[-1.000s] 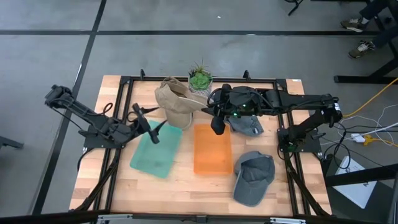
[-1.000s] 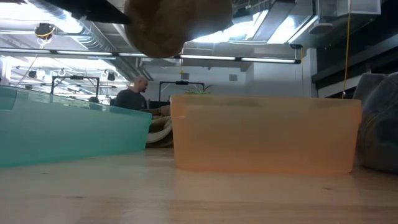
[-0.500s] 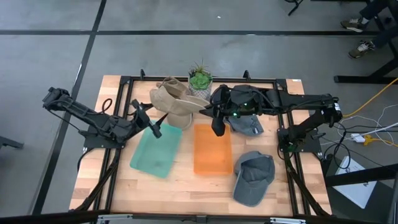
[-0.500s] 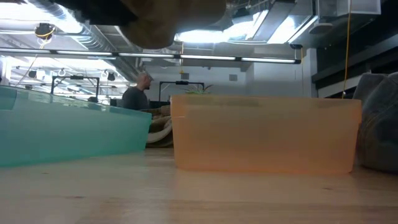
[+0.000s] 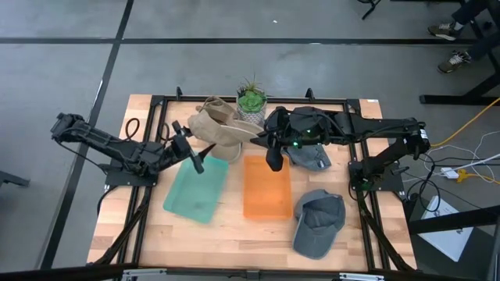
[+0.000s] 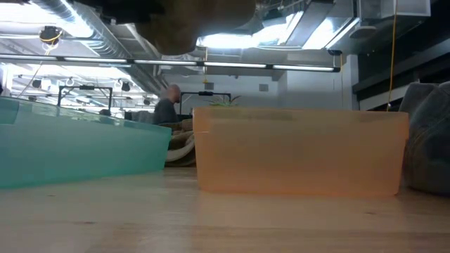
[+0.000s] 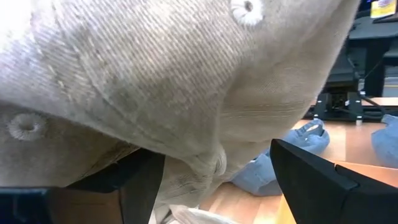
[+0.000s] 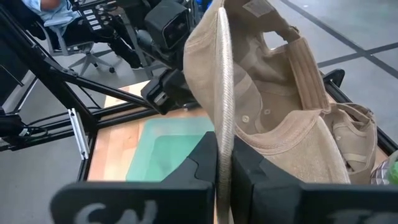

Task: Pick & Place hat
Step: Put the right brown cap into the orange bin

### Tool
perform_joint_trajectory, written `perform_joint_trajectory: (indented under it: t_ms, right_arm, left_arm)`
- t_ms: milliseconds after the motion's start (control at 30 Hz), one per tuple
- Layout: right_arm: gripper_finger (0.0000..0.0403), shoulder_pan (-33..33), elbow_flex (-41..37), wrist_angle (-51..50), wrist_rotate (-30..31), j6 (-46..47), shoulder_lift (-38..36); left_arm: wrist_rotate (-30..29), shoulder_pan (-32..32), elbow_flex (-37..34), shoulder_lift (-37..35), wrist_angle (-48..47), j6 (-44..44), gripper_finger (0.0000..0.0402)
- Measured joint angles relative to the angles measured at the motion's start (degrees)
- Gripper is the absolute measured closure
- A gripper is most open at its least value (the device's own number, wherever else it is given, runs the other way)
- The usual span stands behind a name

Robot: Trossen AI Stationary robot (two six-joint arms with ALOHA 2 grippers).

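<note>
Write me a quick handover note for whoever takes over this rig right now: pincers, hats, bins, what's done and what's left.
Right pincer: shut on the tan hat's brim, holding it up at the table's far side.
Left pincer: at the tan hat's crown, fingers either side of the fabric; grip unclear.
Teal bin and orange bin: both hold no hat.
Grey cap: on the table, near right of the orange bin.
Blue cap: on the table under the right arm.
Done: tan hat lifted.
Left: place the tan hat, then probably the second tan hat and the other two caps.
</note>
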Motion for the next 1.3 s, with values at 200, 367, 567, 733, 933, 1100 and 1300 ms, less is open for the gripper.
perform_joint_trajectory:
  t_ms: [200,367,567,733,933,1100,1300]
  right_arm:
    - [0.0385,0.1,0.0,0.0,0.0,0.0,0.0]
    - [0.0385,0.2,0.0,0.0,-0.3,0.1,0.0]
    - [0.0385,0.2,0.0,0.0,-0.9,0.0,0.0]
    - [0.0385,0.2,0.0,-1.3,-0.9,0.0,0.0]
    - [0.0385,0.2,0.0,-2.9,-1.0,0.0,0.0]
    - [0.0385,0.1,0.0,-5.9,-1.0,0.1,0.0]
    - [0.0381,0.1,0.0,-7.9,-1.3,0.1,0.0]
  left_arm:
    - [0.0,1.2,0.0,0.0,0.0,0.0,0.0164]
    - [-0.1,1.6,0.0,0.0,0.0,0.1,0.0232]
    - [-0.1,1.6,0.0,0.0,0.0,0.7,0.0324]
    - [2.1,1.5,0.0,0.0,-1.2,0.6,0.0378]
    - [8.6,1.4,0.0,0.0,-6.1,-2.1,0.0371]
    - [17.3,1.4,0.0,0.0,-10.6,-4.6,0.0366]
    - [29.2,1.4,0.0,-0.6,-11.2,-4.7,0.0376]
